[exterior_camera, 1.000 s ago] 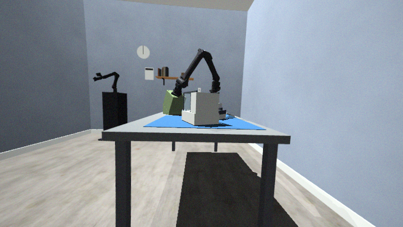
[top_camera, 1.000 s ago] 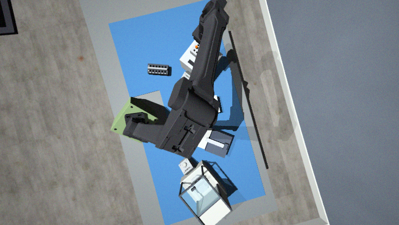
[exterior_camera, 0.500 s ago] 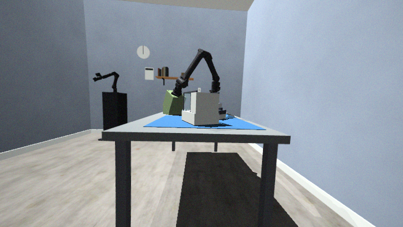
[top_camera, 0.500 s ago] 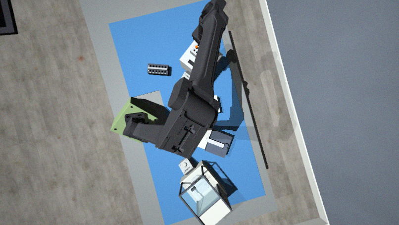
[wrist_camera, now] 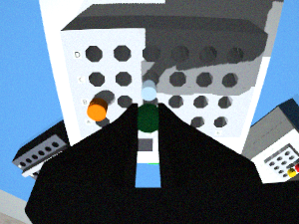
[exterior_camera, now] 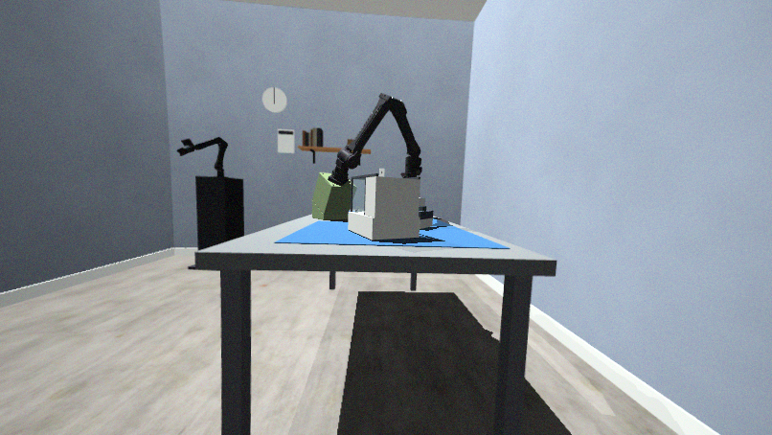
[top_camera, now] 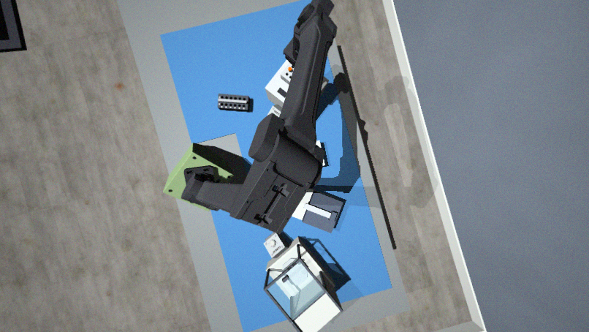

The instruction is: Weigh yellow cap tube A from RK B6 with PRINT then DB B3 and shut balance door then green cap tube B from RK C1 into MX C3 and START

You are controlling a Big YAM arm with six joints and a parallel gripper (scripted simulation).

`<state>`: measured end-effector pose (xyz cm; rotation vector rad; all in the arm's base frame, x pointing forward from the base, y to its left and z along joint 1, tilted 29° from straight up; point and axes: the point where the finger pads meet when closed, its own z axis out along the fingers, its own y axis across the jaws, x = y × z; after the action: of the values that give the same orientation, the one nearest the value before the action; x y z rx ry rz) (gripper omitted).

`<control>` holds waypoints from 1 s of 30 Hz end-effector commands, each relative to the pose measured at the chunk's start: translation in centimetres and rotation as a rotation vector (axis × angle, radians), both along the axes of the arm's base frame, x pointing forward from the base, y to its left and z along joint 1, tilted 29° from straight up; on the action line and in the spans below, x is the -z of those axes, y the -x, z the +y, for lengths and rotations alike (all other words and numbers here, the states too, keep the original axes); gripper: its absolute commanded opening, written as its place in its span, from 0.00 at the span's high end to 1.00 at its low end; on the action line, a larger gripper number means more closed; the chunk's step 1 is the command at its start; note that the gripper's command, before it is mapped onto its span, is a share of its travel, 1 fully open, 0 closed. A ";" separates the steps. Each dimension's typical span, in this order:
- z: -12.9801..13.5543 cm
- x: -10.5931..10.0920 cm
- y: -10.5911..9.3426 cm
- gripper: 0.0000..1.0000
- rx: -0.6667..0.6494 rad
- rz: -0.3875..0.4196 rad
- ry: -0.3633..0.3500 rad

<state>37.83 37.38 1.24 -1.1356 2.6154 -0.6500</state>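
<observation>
1. Green-capped tube B sits between the tips of the claw, cap toward the wrist camera, its pale body pointing down at the mixer. It is over the third column, by rows B and C; whether its lower end is inside a bore, I cannot tell.
2. The claw is nearly closed, a narrow gap between its fingers, and grips tube B at the cap. Any contact with the mixer is unclear.
3. Counted: one green cap; one orange-capped tube in the mixer's first column; one yellow cap and one red cap on the white station at the wrist view's right; six bores along row D; one balance.
</observation>
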 end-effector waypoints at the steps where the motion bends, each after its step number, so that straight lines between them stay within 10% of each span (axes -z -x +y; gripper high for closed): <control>1: -0.6 0.9 -1.0 0.91 0.005 0.001 0.004; 30: -0.4 0.6 -1.3 0.91 0.005 -0.004 -0.002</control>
<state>37.83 37.38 1.24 -1.1404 2.6141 -0.6506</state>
